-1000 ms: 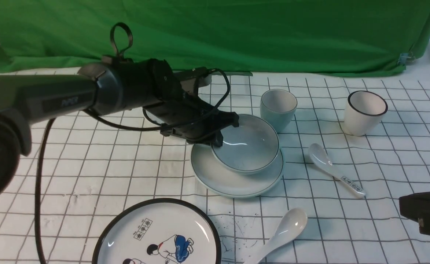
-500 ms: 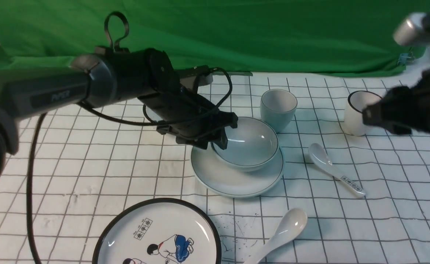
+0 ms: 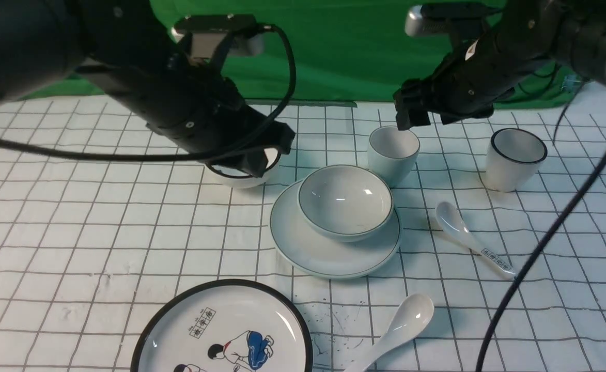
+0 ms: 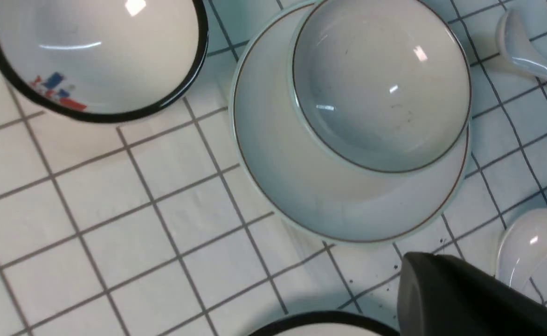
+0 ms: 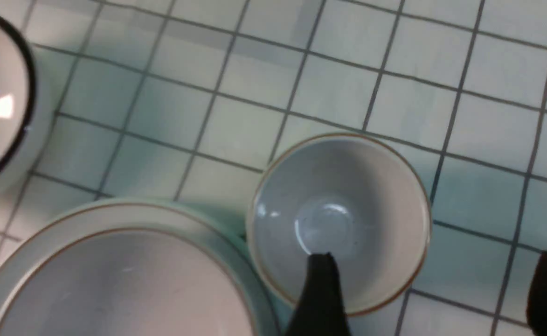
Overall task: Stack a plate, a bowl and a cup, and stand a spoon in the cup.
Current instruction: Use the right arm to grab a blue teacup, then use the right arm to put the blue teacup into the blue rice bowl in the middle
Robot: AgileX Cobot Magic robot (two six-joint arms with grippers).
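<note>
Cup (image 5: 338,224) — upright, empty | bowl (image 5: 128,289) — on plate (image 5: 133,212) | gripper (image 5: 427,289) — open

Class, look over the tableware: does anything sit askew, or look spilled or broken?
The bowl sits off-centre on the plate, towards its far edge, leaving more plate bare on the near side. No spill or breakage shows.

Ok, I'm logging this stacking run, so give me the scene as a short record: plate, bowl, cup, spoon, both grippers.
plate: flat on the table
bowl: upright on the plate
cup: upright on the table, empty
plain spoon: lying on the table
left gripper: jaws shut, empty
right gripper: jaws open above the cup
</note>
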